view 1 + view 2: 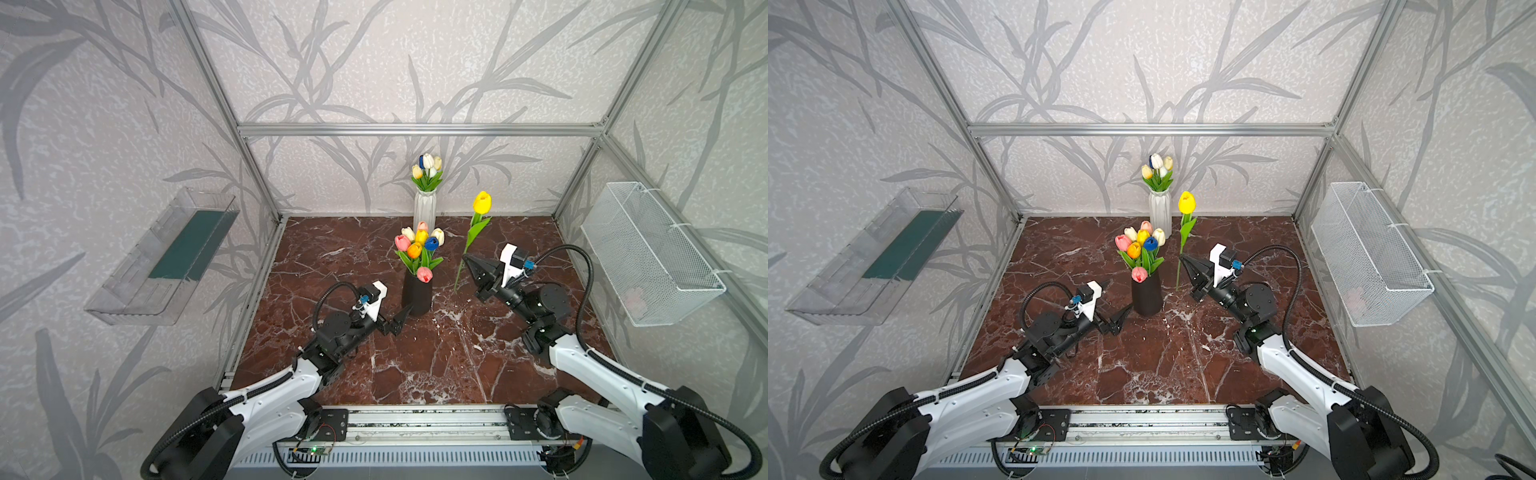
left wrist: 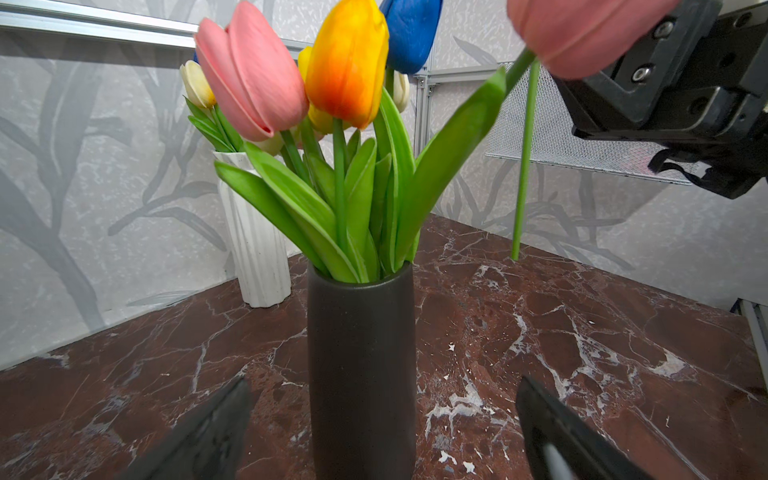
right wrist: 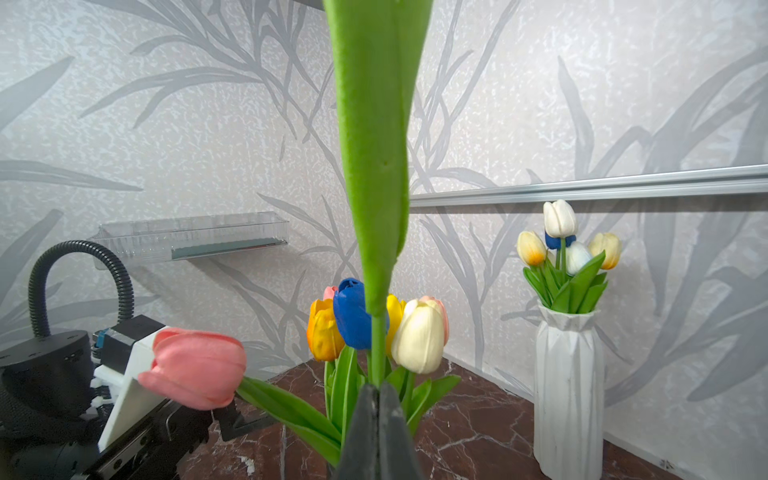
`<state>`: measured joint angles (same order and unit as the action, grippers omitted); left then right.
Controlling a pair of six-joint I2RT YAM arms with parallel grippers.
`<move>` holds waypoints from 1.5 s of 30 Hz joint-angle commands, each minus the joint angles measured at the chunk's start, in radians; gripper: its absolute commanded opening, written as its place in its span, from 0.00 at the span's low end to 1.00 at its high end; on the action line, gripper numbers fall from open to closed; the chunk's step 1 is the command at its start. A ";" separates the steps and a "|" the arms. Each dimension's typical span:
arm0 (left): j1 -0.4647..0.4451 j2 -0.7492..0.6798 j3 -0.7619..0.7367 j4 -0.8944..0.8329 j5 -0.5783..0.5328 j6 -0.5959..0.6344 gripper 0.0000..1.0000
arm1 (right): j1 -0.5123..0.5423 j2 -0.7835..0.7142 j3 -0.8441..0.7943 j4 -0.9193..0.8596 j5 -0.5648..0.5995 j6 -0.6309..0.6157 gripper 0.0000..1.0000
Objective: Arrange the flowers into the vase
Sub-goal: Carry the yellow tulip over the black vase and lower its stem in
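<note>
Two sets of fingers, nearest first: my left fingers [image 1: 401,318] stand wide, high by the body of the black vase [image 1: 417,297], one on either side, not gripping. The vase sits mid surface [image 1: 415,365], already crowded with flowers [image 1: 419,245]. Just right of it, my right fingers [image 3: 378,415] pinch the yellow tulip [image 1: 475,230] upright by its stem, tail end hanging low beside the vase. White vase [image 1: 424,208] at back, also filled. Risk: the stem must clear the rim. Shoving into packed heads could tip the unbraced vase, or the thin stem could swivel in my pinch.

Tulips [image 2: 338,174] in black vase [image 2: 361,365], left claw [image 2: 384,384] spread wide, white vase [image 2: 257,249] behind
</note>
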<state>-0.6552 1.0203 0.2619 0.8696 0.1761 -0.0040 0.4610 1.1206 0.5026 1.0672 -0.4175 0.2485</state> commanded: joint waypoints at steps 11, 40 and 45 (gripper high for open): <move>0.004 0.024 0.031 0.034 0.001 -0.019 1.00 | 0.062 0.298 0.188 0.310 0.033 0.009 0.00; 0.003 0.090 0.048 0.055 0.013 -0.021 0.99 | 0.081 0.388 0.158 0.269 0.018 -0.076 0.00; 0.003 0.107 0.052 0.078 0.015 -0.022 1.00 | 0.082 0.387 0.120 0.227 0.010 -0.104 0.00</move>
<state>-0.6552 1.1210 0.2798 0.9020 0.1818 -0.0288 0.5377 1.5314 0.6411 1.3048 -0.3946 0.1841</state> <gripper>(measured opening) 0.996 0.044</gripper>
